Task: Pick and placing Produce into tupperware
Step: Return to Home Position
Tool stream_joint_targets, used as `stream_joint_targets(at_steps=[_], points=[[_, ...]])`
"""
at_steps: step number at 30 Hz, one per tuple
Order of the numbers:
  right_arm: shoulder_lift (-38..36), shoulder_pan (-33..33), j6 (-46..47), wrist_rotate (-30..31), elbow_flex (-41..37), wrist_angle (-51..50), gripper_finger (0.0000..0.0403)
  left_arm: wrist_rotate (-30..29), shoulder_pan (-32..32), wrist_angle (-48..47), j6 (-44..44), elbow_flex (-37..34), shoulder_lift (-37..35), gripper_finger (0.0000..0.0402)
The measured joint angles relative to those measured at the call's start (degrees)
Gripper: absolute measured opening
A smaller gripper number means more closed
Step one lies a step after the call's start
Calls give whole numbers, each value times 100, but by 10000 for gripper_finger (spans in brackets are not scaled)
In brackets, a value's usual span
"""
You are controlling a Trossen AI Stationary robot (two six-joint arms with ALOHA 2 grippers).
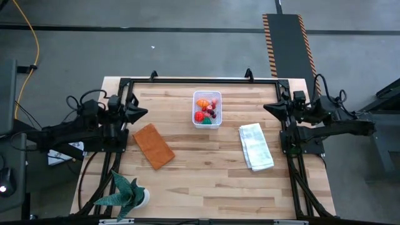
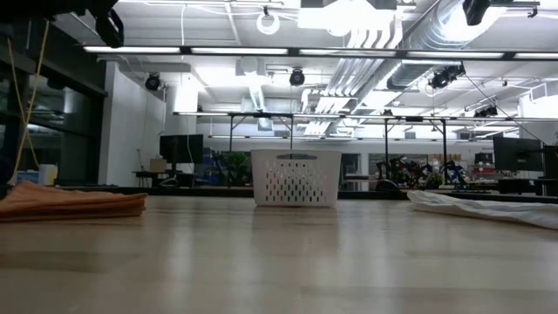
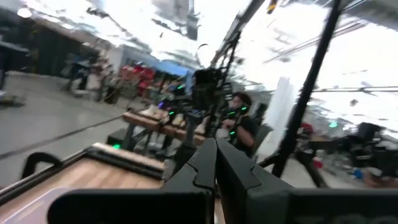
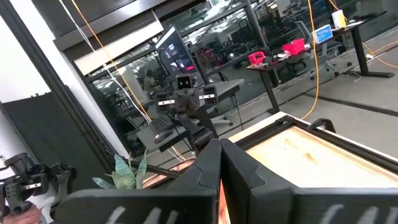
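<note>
White plastic, the tupperware (image 1: 195, 119) stood in the upper middle of the high view with the produce (image 1: 205, 111) all inside it. The left gripper (image 1: 142, 114) at the left edge and the right gripper (image 1: 267, 107) at the right edge both hung well apart from it, each with its fingers pressed together on nothing. I judged the packing finished and the homing step in hand, so the next move called only for settling both arms at rest.

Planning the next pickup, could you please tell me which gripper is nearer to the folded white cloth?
Right. The right gripper is close by the folded white cloth, toward the table's right edge; the left gripper is at the opposite edge.
</note>
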Motion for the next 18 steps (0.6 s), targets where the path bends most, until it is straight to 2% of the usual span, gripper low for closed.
stream_joint_targets(at_steps=[4,13,18], points=[[56,0,2,-1,0,-49,0,100,-162,227,-102,-351,-301,0],[480,27,165,-7,-4,-92,0,-911,-973,291,327,-803,-502,0],[661,190,214,-9,-4,43,0,-1007,-1300,931,704,-1051,-506,0]])
